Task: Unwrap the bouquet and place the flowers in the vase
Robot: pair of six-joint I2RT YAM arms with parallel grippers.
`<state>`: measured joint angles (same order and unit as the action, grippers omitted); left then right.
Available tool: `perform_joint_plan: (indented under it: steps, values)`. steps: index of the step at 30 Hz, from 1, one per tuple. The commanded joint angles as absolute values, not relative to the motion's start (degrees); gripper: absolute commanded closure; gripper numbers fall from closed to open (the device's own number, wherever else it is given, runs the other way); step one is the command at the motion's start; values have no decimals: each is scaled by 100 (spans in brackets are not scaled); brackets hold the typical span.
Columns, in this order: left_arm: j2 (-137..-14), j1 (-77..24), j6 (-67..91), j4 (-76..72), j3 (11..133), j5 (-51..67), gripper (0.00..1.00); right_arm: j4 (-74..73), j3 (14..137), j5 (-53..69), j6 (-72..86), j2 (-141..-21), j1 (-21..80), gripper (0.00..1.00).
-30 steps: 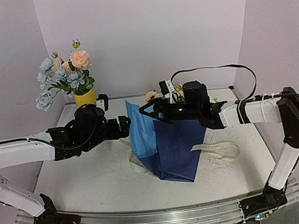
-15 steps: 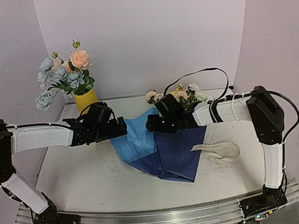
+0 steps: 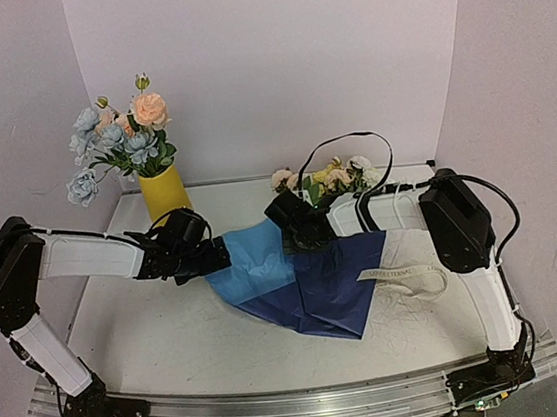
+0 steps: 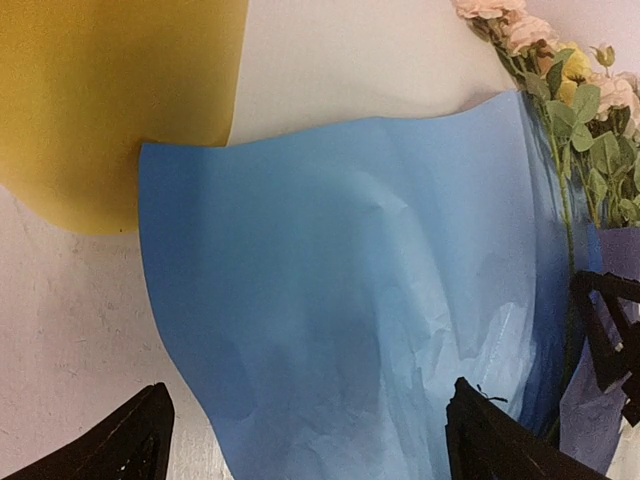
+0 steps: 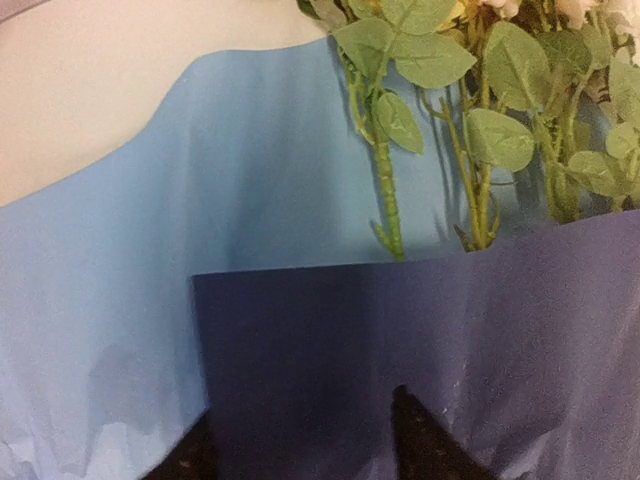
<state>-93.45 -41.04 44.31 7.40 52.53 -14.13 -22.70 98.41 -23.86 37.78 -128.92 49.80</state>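
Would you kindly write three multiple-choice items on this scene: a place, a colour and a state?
1. Where does the vase stand? A) on the paper B) far left of the table C) near right corner
2. What colour is the ribbon? A) cream B) red C) green
3. The left gripper is: A) shut on a stem B) shut on the ribbon C) open
B, it stands at the back left; A, the loose strip is pale cream; C, its fingers stand wide apart over the light blue paper.

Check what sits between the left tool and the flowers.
The light blue paper, spread out, covers the stretch from the left tool to the flowers. Clearest in the left wrist view.
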Motion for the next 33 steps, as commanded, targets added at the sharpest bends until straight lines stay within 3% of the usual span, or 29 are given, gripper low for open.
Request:
perform_joint_plan:
  steps: [1,2,5,7,9,11,12,13,16,18,26,33]
  values:
    - [-9614,-4053,4557,457,5219,-1207,7,-2696,10027,-3002,3852,-12773,4999,68]
    - [-9678,-4038,4598,456,5220,-1184,9,-2685,9896,-3053,3889,-12631,5002,75]
    - [-9793,-4030,4728,421,5198,-1178,18,-2655,9625,-3113,3900,-12248,5002,78]
    - [-9874,-4029,4773,323,5183,-1161,25,-2619,9365,-3112,3911,-11945,5006,92]
    - [-9940,-4027,4817,216,5176,-1172,31,-2578,9157,-3088,3941,-11656,5002,100]
    - [-10027,-4025,4802,87,5188,-1251,56,-2548,8686,-3159,4037,-11201,4999,100]
    - [-10045,-4025,4789,67,5199,-1286,63,-2549,8574,-3200,4057,-11082,4998,100]
    - [-10083,-4028,4747,62,5215,-1374,78,-2549,8266,-3273,4114,-10752,4992,100]
    - [-10118,-4025,4678,62,5213,-1435,96,-2548,7666,-3316,4160,-10142,4952,100]
    - [-10103,-4026,4647,40,5175,-1388,100,-2549,7203,-3251,4189,-9760,4858,100]
    - [-9829,-4074,4714,-145,4764,-1444,100,-2583,5282,-2918,4157,-7927,3744,100]
    - [-9521,-4089,4976,-218,4303,-1597,100,-2921,4504,-2941,4472,-7144,2911,83]
